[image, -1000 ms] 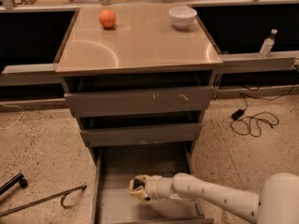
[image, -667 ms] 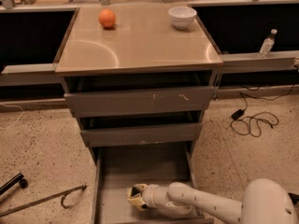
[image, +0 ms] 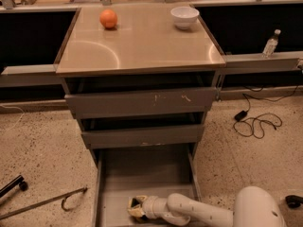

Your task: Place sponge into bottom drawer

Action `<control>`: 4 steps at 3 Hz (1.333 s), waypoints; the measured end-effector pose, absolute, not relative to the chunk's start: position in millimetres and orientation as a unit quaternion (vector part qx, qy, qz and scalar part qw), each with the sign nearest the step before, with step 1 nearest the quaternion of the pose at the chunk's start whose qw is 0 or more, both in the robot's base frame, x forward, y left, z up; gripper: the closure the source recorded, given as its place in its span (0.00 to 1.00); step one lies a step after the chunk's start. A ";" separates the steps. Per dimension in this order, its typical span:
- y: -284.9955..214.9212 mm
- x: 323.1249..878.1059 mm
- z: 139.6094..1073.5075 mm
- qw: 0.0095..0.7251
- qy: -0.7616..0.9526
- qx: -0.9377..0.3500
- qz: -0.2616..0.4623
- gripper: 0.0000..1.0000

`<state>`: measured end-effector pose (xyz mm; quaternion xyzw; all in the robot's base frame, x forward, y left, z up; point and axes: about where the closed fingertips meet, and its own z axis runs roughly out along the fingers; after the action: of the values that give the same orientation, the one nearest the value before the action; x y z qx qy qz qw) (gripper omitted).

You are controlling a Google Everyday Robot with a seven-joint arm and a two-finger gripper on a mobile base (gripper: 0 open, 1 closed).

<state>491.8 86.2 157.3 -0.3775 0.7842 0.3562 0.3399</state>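
— Where's the sponge (image: 137, 215)?

— Down at the near end of the bottom drawer (image: 142, 169), low over the grey floor and a bit left of middle. It's a small lump, dark in colour. It sits between the gripper's fingers, partly hidden by them.

— So the gripper (image: 134, 208) has it?

— Looks that way: the fingers are closed in on it.

— And the arm (image: 189, 208)?

— It lies almost flat, running from the white body (image: 258, 207) at the near right leftward over the drawer's right wall, with the gripper pointing left.

— Further back?

— The bottom drawer is pulled well out. The middle drawer (image: 142, 136) and top drawer (image: 142, 102) stand a little out above it. On the cabinet top (image: 142, 46) an orange ball (image: 108, 19) sits far left and a white bowl (image: 184, 17) far right, well apart.
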 end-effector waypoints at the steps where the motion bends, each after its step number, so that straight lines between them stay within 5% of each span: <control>1: 86.3 491.7 157.3 0.340 0.784 -0.378 0.356 0.81; 4: 86.3 491.7 157.3 0.340 0.784 -0.378 0.356 0.11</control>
<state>491.7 86.3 157.3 -0.3776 0.7842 0.3563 0.3399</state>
